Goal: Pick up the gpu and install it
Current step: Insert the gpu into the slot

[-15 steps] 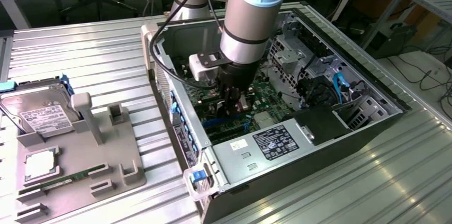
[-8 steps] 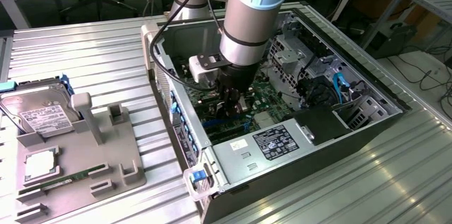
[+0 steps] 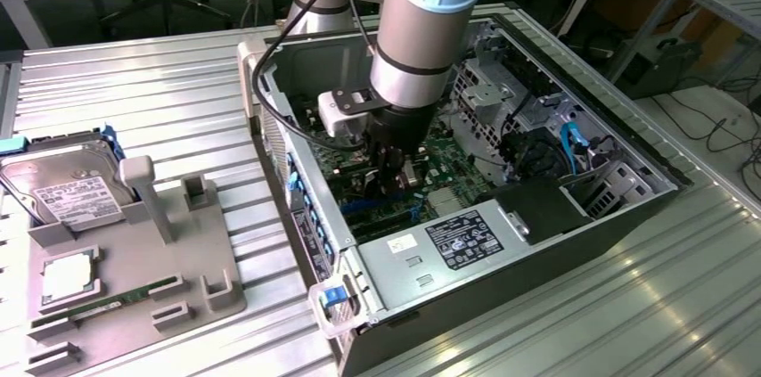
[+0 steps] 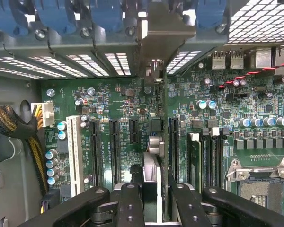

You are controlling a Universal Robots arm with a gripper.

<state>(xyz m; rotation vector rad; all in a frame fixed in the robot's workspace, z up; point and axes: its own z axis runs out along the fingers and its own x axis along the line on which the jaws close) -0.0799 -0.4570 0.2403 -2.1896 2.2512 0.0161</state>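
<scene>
Wrist view: gripper (image 4: pixel 151 196) clamps the card (image 4: pixel 154 142) edge-on, upright, directly over a motherboard (image 4: pixel 118 99) slot so it can seat.

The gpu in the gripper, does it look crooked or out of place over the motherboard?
Nothing stands out. The gripper holds the gpu edge-on, and the card runs parallel to the black expansion slots on the motherboard, its metal bracket toward the case's rear slot openings. Whether it is seated in a slot cannot be told.

The gpu (image 4: pixel 157 142), seen edge-on as a thin dark card with a silver end bracket, stands upright over the motherboard's expansion slots inside the open computer case.
</scene>
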